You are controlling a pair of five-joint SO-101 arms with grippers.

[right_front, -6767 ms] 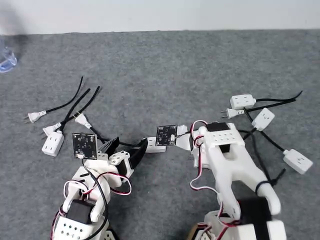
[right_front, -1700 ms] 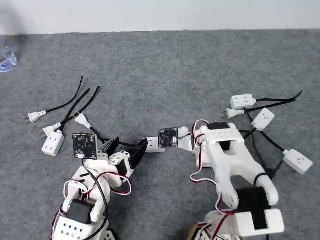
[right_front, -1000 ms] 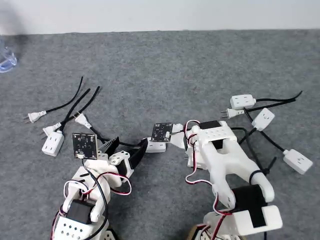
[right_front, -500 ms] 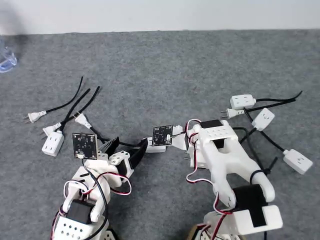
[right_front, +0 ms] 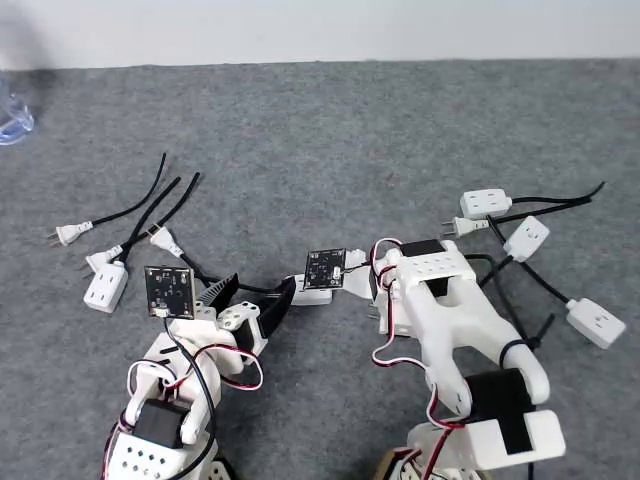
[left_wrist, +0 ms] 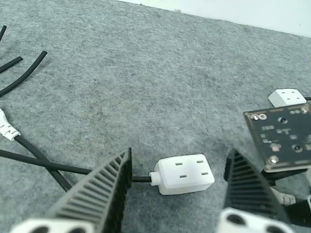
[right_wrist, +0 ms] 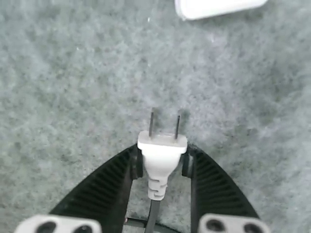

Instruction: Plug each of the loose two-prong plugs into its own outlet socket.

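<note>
High view looks down on a grey carpeted worktop [right_front: 330, 130], with one white arm at 7 o'clock and one at 5 o'clock.

**Sockets:** Five white blocks lie on the carpet.
- The left socket block [right_front: 104, 288] is at 9 o'clock.
- The middle socket block [right_front: 312, 293] is near the centre.
- Three lie at 3 o'clock: a rear socket block [right_front: 486, 203], a second socket block [right_front: 527, 237] just nearer, and a third socket block [right_front: 596, 322] closest to the edge.

In the left wrist view, the middle block's slots face up, uncovered.

**Plugs:** Five can be counted.
- A far-left plug [right_front: 62, 235] and two neighbouring plugs [right_front: 165, 240] lie loose at 9 o'clock on black cords.
- A right-hand plug [right_front: 462, 226] lies just beside the rear socket block.
- The last plug [right_wrist: 163, 143] lies between the right gripper's part-open fingers, not yet clamped. Its two prongs point out over the carpet toward the edge of a white block, with a gap between.

**Left gripper:** The left gripper [left_wrist: 181, 154] has its jaws spread wide and holds nothing. The middle socket block is seen between its two fingers and touches neither.

**Change:** Compared with about seven seconds earlier, the right arm has swung a little toward 9 o'clock. Over the last half second it has barely shifted. The left arm, blocks and loose plugs lie where they did.
</note>
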